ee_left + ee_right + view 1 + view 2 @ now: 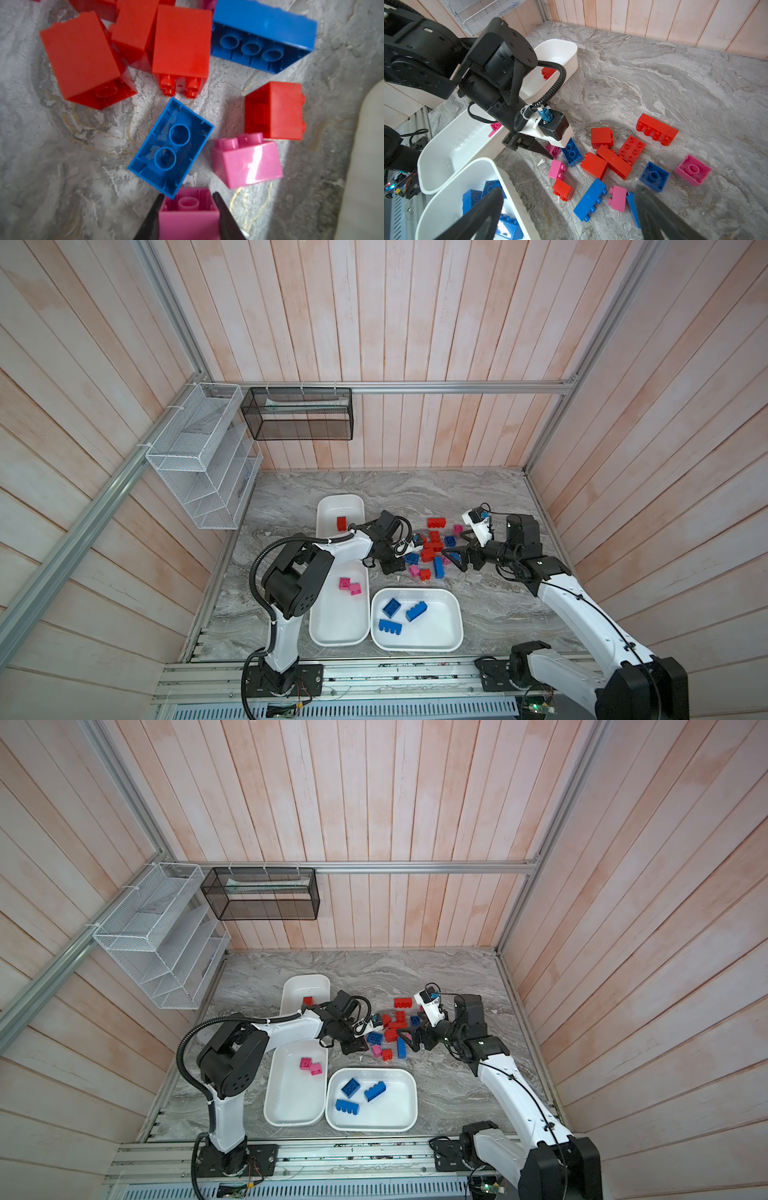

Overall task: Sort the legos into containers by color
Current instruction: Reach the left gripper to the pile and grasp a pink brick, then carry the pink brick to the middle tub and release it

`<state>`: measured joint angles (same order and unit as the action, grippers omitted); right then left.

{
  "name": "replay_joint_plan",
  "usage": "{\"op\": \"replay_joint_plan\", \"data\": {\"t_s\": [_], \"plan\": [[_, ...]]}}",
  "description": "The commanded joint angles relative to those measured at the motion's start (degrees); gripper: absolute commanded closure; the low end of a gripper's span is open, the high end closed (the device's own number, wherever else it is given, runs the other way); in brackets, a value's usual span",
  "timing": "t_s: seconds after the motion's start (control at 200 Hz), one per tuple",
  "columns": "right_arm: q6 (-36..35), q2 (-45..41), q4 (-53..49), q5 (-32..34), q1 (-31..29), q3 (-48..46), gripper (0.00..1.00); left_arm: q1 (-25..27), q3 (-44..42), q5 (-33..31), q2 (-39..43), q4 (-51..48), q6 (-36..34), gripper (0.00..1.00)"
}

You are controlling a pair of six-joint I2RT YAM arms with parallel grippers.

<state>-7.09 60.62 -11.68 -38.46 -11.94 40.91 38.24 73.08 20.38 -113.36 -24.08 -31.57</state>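
Left gripper (188, 204) is clenched on a square pink brick (188, 216), its hollow underside facing my wrist camera; right gripper (569, 209) hangs spread wide, holding nothing. Glossy loose legos (432, 549) lie mid-counter (490, 497), an oblong blue brick (589, 200) on its side. White tubs (417, 620) sit near the front edge. No readable writing.

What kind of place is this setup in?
Probably a robot test booth: a marble-look tabletop walled by wooden panelling on an aluminium frame, with a white wire rack hung beside it.
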Motion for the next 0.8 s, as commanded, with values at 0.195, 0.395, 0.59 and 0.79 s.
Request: {"op": "replay_joint_plan", "data": {"t_s": [0.195, 0.395, 0.59, 0.79], "plan": [[0.7, 0.9, 0.0, -0.8, 0.2, 0.5, 0.02, -0.5, -0.5, -1.8, 16.5, -11.1, 8.2, 0.68], [0.9, 1.8, 0.4, -1.3, 0.0, 1.1, 0.02, -0.7, -7.1, -8.4, 30.4, -15.9, 26.2, 0.68], [0.7, 2.2, 0.5, -1.4, -0.4, 1.3, 0.02, -2.0, -18.5, -18.3, 43.7, -17.3, 46.6, 0.68], [0.5, 2.2, 0.1, -1.5, -0.5, 1.4, 0.02, -7.7, -24.6, -23.8, 47.2, -17.1, 57.2, 0.69]]}}
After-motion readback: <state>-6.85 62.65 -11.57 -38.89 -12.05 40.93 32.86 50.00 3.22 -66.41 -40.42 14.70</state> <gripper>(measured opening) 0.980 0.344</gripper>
